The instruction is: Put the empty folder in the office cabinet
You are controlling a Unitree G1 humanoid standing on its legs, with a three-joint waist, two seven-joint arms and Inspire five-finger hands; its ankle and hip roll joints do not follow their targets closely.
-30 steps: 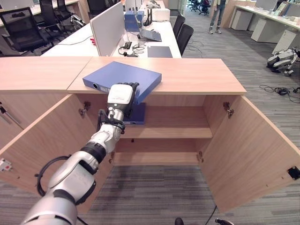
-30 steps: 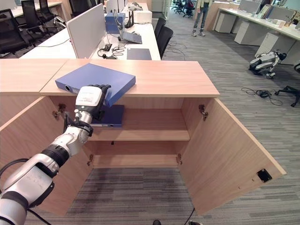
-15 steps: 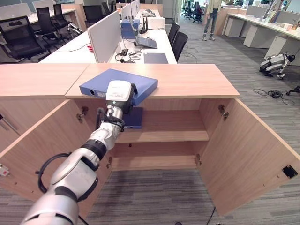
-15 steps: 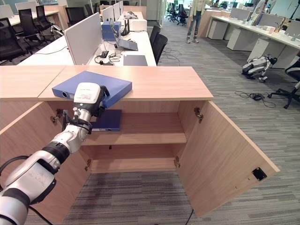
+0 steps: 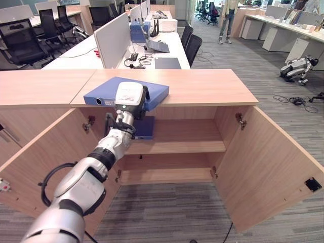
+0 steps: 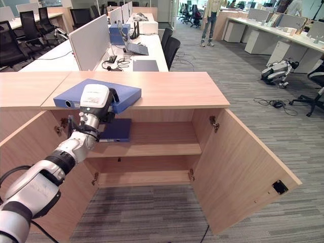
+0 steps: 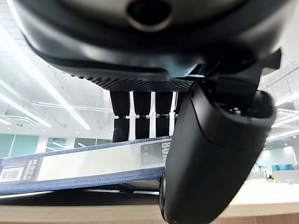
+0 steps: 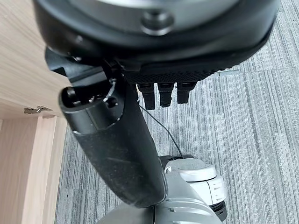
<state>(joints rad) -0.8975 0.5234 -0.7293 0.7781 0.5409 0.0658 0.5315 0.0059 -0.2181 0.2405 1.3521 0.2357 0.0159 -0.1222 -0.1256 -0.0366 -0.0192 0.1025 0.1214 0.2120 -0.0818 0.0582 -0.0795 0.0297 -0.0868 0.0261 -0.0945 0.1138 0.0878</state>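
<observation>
A blue folder lies flat on the wooden cabinet top, its front corner sticking out past the edge. My left hand is at that front edge, fingers over the folder's top and thumb under it, shut on it. Close up, the folder's labelled spine runs between the fingers and the thumb. My right hand hangs over the carpet with relaxed fingers, holding nothing.
The cabinet stands with both doors swung wide, the left door beside my arm and the right door. A second blue folder lies on the upper shelf. Desks and chairs stand behind.
The camera has shifted. My left hand has stayed on the folder's front edge and risen slightly; the folder now lies a little more squarely on the top.
</observation>
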